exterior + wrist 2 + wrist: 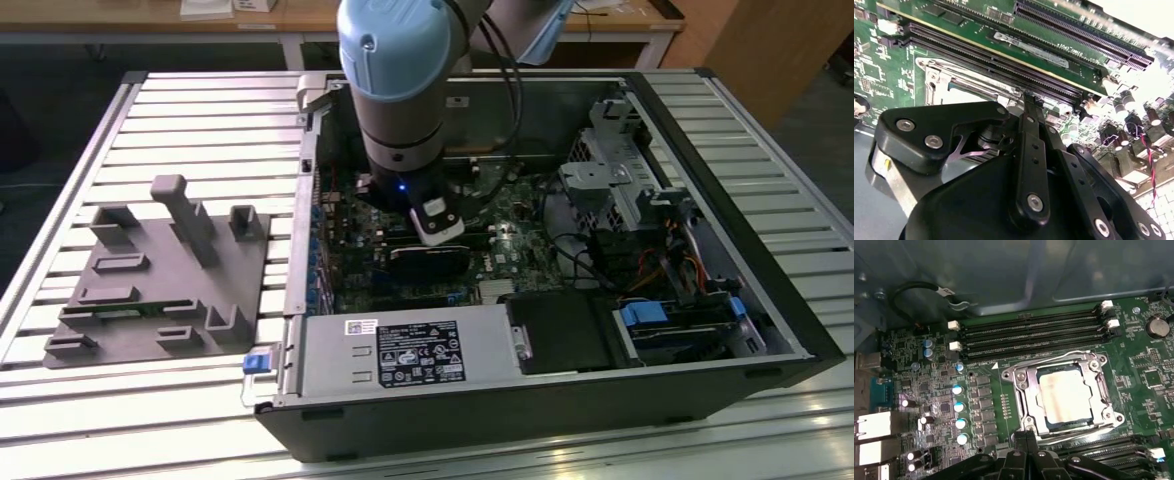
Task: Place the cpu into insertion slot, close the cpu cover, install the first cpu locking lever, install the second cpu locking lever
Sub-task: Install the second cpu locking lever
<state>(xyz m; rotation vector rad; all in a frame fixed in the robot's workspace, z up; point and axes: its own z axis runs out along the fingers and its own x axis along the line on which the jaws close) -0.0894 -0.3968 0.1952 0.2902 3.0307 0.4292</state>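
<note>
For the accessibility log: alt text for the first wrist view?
The cpu sits in the insertion slot on a green motherboard, with the cpu cover framing it. The gripper is at the socket's near edge; black memory slots run beyond it.

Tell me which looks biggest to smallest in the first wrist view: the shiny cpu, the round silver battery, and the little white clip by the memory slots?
1. The cpu, clearly biggest.
2. The round battery.
3. The white clip, which looks clearly smaller than the battery.
</note>
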